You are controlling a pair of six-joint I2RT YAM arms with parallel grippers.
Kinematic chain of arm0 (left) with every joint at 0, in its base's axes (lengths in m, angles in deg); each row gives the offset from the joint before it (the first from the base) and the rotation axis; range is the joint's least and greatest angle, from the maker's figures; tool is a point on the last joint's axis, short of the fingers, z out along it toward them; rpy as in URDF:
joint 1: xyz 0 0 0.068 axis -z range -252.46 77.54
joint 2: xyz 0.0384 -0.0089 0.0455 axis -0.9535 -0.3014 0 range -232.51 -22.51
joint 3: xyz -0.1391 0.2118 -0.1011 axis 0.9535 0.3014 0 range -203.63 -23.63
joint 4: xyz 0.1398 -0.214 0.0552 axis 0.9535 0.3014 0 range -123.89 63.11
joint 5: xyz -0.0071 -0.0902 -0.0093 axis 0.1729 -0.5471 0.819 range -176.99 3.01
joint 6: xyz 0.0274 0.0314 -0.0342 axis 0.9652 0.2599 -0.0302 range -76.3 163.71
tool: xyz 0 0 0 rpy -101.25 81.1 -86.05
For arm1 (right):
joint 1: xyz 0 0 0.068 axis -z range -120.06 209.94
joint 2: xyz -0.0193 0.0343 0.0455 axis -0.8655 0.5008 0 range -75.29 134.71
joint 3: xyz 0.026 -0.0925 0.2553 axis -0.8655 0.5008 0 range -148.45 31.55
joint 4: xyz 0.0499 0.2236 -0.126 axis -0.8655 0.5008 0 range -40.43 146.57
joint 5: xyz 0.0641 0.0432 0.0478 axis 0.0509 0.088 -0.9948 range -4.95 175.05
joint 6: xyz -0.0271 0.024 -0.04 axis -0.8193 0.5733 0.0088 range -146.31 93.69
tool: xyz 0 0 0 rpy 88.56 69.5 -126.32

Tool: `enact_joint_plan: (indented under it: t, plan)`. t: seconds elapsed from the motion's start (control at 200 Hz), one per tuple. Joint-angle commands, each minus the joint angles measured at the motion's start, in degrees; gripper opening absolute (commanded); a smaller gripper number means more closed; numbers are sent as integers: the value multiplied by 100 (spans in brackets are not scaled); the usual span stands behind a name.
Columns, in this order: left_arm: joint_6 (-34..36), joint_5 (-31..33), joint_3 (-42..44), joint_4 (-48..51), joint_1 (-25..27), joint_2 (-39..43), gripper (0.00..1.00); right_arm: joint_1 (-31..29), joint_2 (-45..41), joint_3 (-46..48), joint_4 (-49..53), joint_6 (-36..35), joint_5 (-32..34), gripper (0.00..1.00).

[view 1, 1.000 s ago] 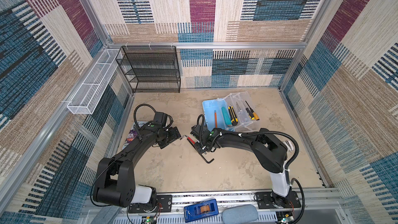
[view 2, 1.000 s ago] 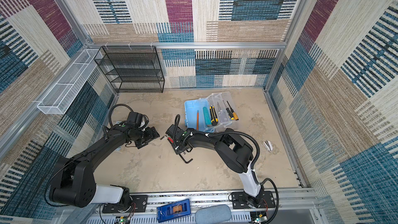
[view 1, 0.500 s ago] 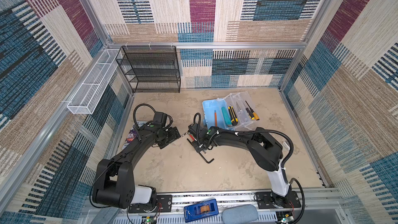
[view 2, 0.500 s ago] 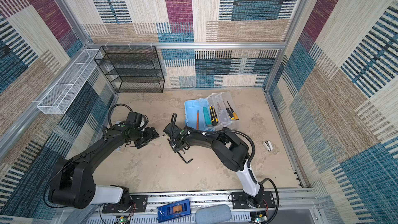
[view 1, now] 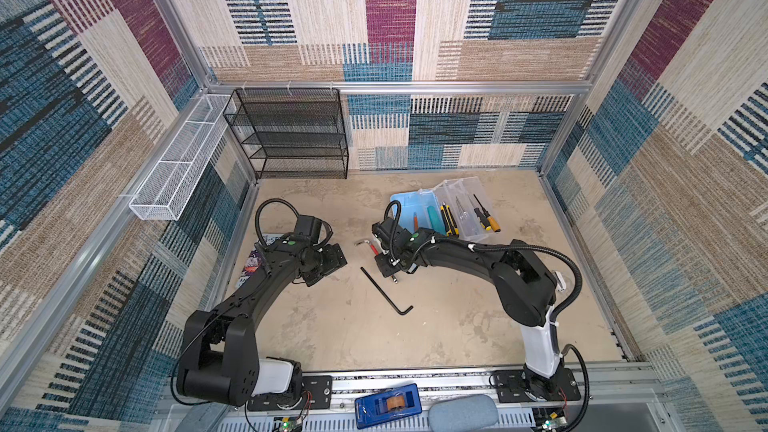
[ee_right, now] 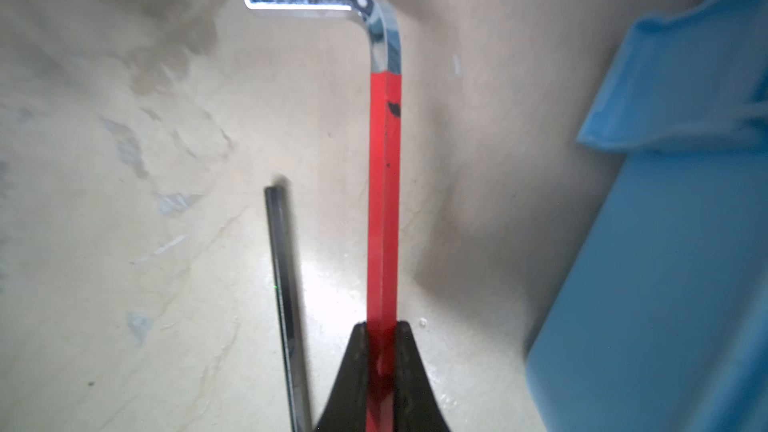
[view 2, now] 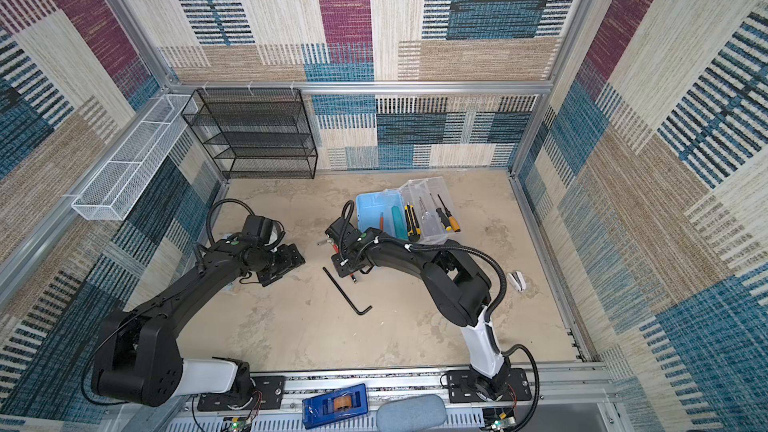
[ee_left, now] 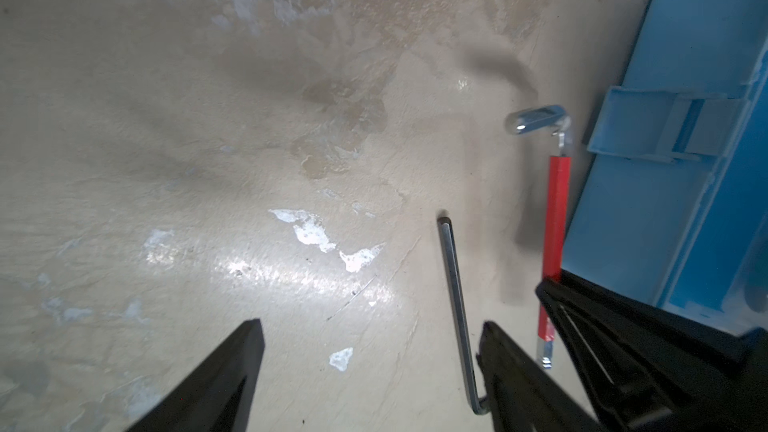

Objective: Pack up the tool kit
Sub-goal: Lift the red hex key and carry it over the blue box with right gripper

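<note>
In both top views the case point(view 1: 402, 210) lies open at the back of the counter point(view 1: 449, 326), just right of centre, its clear lid point(view 1: 465, 191) laid back with screwdrivers point(view 1: 485, 218) in it. Just left of the case the red key point(view 1: 373, 248) pokes out from under the right arm point(view 1: 457, 257). The black key point(view 1: 384, 290) lies nearer the front, apart from it.

In the left wrist view the left fingers point(ee_left: 232, 367) stand wide apart over bare counter, holding nothing. The black key point(ee_left: 455, 284) runs beside one of them. The red key point(ee_left: 555, 222) hangs in the air in the right gripper, its shadow thrown well to one side.

In the right wrist view the right fingers point(ee_right: 353, 371) are pinched tight on the red key's point(ee_right: 384, 201) red sleeve. Its chrome bent end points away from the case point(ee_right: 665, 263).
</note>
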Motion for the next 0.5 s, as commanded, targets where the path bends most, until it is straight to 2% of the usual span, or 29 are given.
enact_joint_plan:
  t: [0.0, 0.25, 0.496]
  plan:
    - [30, 196, -27, 62, 0, 36, 85, 55, -223, -78, -175, 93, -128, 4]
    - [122, 183, -128, 60, 96, -129, 84, 537, -729, -16, -51, 199, 9, 4]
    - [181, 207, -331, 57, 394, -356, 82, 1086, -818, 103, 80, 324, 166, 5]
